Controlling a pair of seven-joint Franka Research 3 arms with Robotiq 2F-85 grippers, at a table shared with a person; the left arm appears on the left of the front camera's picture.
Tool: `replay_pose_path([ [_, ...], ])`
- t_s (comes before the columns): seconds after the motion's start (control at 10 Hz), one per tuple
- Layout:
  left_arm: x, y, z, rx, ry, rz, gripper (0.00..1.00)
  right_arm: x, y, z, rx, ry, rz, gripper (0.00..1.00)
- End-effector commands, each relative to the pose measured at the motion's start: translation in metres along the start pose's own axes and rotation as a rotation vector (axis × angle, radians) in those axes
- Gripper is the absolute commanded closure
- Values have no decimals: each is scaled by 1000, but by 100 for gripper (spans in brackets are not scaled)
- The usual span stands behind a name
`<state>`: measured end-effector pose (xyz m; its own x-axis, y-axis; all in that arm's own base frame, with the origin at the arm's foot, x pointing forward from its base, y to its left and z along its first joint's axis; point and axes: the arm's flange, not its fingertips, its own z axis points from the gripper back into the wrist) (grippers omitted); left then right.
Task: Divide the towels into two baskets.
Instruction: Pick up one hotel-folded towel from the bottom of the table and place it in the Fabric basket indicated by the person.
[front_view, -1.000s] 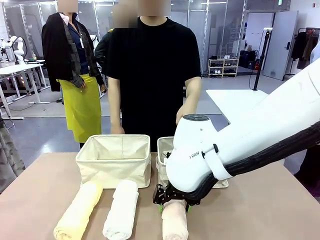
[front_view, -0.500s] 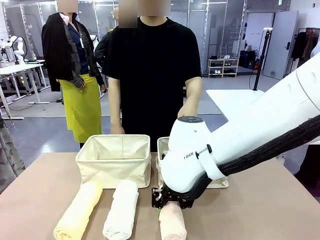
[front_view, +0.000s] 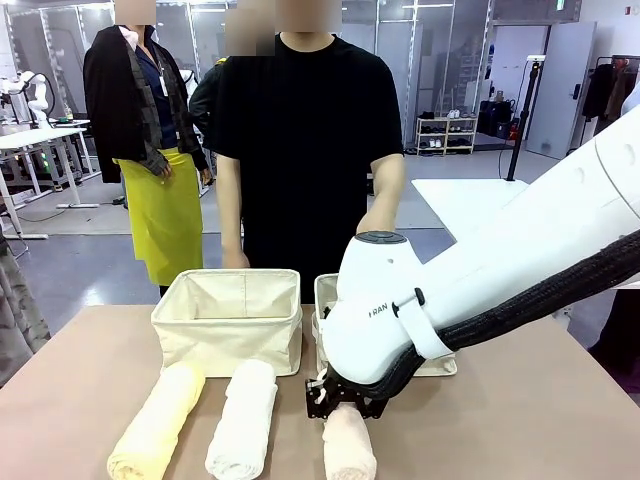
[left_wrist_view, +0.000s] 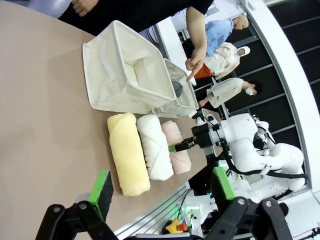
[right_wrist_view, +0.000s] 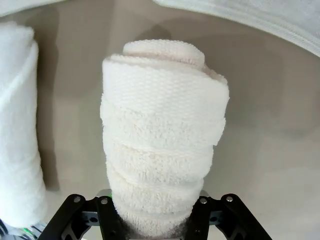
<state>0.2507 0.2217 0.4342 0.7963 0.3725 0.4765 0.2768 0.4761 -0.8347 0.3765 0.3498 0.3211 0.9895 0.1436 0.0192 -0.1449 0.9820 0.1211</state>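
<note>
Letters "RAN" mark the arm (front_view: 480, 290) whose right gripper (front_view: 345, 400) pinches the pink towel (right_wrist_view: 162, 150) lying on the table (front_view: 520, 410) before the baskets (front_view: 228, 320), a clamp plain from its wrist, while the left gripper (left_wrist_view: 162, 186), spread wide, looks on a person's hand (left_wrist_view: 194, 62) pointing at one basket.

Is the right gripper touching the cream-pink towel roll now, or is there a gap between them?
Touching. In the right wrist view the right gripper squeezes the cream-pink towel roll between its fingers, with no gap on either side.
</note>
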Motion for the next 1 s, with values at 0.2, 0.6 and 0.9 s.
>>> replay_pose_path([
  [0.2, 1, -1, 3, -23, -13, -16, 0, -16, 1, 110, -77, 6, 480, 86],
  [0.6, 1, -1, 3, -23, -13, -16, 0, 14, -21, 166, -176, 54, 914, 86],
  [0.9, 1, -1, 3, -23, -13, -16, 0, 12, -22, 173, -167, 29, 863, 86],
])
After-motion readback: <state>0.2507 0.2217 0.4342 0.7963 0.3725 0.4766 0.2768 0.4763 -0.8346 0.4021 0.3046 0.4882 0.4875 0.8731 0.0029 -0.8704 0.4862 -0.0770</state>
